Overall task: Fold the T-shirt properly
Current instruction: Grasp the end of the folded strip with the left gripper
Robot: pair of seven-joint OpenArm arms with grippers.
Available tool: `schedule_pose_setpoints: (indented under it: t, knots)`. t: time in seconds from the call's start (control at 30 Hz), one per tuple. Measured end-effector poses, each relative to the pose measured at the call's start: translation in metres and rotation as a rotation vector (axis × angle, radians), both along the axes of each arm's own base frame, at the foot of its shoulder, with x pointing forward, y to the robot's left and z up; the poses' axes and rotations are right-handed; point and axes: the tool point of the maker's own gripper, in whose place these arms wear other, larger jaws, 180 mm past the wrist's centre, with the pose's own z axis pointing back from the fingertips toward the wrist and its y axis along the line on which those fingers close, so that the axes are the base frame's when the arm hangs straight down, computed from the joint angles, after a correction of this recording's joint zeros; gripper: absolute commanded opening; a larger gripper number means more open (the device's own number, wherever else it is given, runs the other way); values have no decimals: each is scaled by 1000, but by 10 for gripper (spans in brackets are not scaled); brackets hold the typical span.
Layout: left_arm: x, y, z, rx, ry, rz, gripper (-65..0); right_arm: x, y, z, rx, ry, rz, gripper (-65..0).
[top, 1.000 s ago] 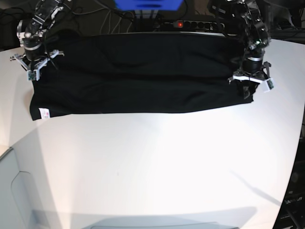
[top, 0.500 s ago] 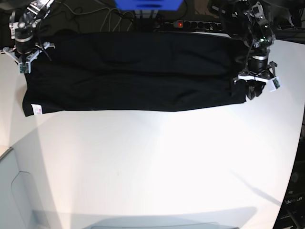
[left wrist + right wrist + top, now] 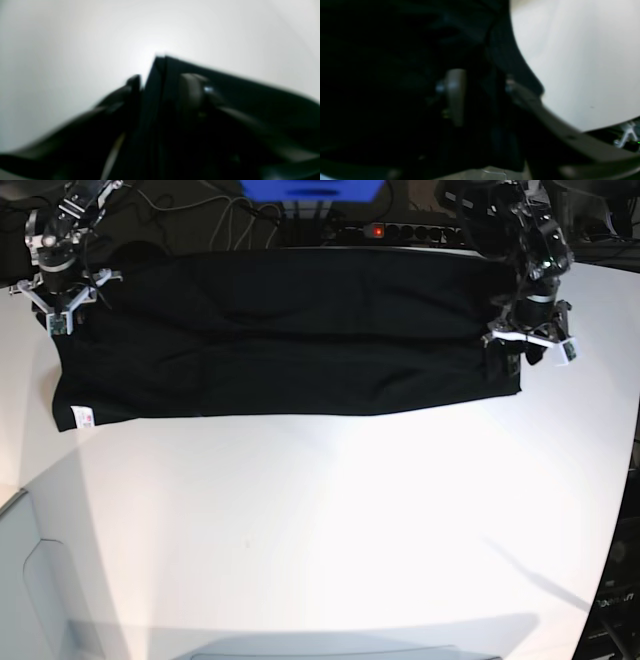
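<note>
Black cloth stretches as a long band across the far part of the white table (image 3: 330,530): the T-shirt (image 3: 290,330) lies with its long axis running side to side in the base view, a small white tag (image 3: 80,417) at its near corner on that view's left. Each arm stands at one end of this band. The left gripper (image 3: 524,348) sits at the end on the base view's right, and its wrist view shows a folded edge of the T-shirt (image 3: 160,82) beyond the two open fingers (image 3: 190,85), so it looks free of the cloth. The right gripper (image 3: 57,305) is at the opposite end; its wrist view is dark and blurred, with cloth (image 3: 495,100) filling the gap between the fingers (image 3: 455,95), but it has opened and let go of the shirt. Neither end is held now, and the next fold likely turns on carrying one end along the long axis toward the other.
</note>
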Motion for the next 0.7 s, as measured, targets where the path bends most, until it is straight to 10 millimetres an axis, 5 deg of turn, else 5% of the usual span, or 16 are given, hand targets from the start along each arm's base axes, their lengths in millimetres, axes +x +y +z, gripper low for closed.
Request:
schedule_pose_setpoints:
  t: [0.13,0.3,0.47,0.7]
  knots:
    - [1,-1,6,9,-10,-8,-109,14,1,29,-46,-77,19,-322]
    - [-4,-1,23,36,-41,-15,-76,26,19,45,-33,-143,12,-321]
    - [-16,1,2,15,17,-1,-75,26,38,23,36,-109,18,-321]
    - [-17,-23,-18,-41,38,-23,-75,25,48,-1,98,-73,19,-321]
